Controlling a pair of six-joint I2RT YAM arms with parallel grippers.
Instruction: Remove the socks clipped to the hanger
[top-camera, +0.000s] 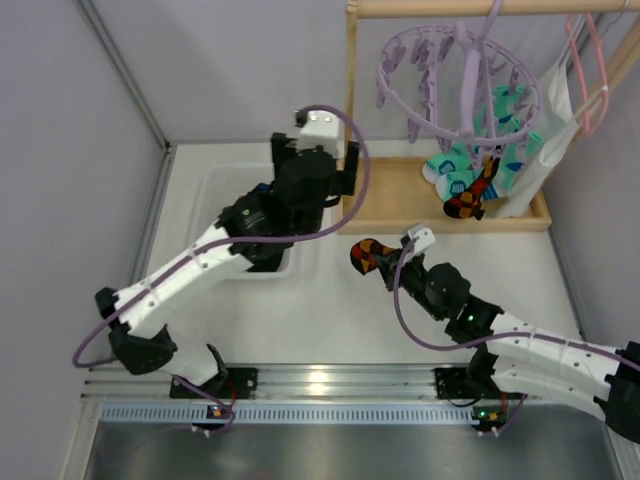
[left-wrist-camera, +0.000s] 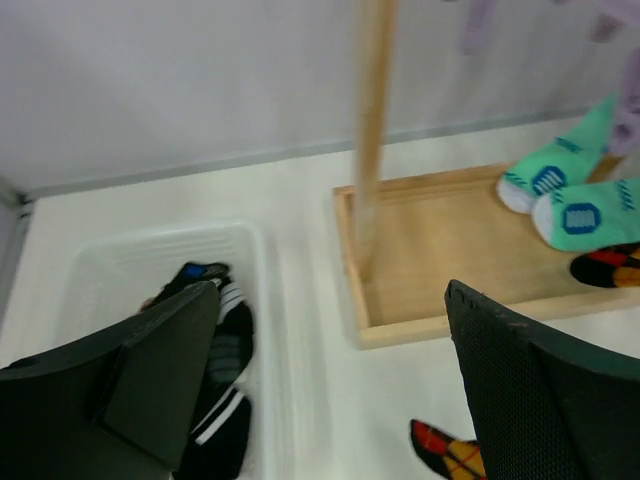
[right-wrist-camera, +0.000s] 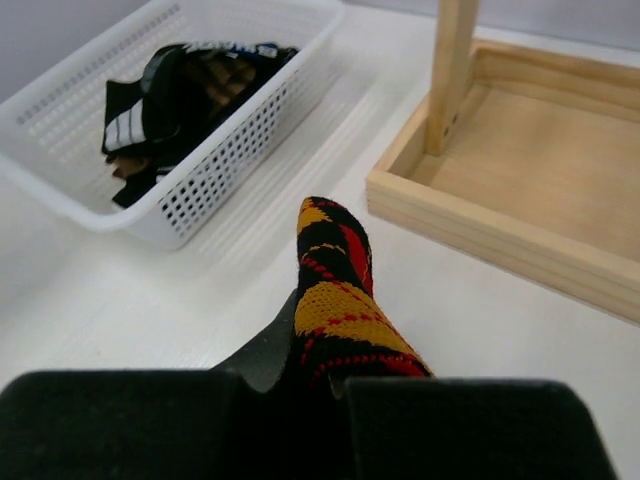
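The lavender ring hanger (top-camera: 455, 75) hangs from the wooden rack's top bar. Teal socks (top-camera: 450, 170) and one argyle sock (top-camera: 470, 200) still dangle from its pegs over the rack's base; they also show in the left wrist view (left-wrist-camera: 565, 200). My right gripper (top-camera: 385, 262) is shut on another orange-red-black argyle sock (right-wrist-camera: 340, 300), holding it well above the table between the basket and the rack. My left gripper (top-camera: 335, 170) is open and empty, above the gap between the basket and the rack's post.
A white plastic basket (top-camera: 225, 195) at the left holds dark socks (right-wrist-camera: 180, 100). The wooden rack's base tray (top-camera: 400, 195) and its upright post (left-wrist-camera: 372, 130) stand at the back. A pink wire hanger (top-camera: 590, 70) and a white cloth (top-camera: 550, 140) hang at the right.
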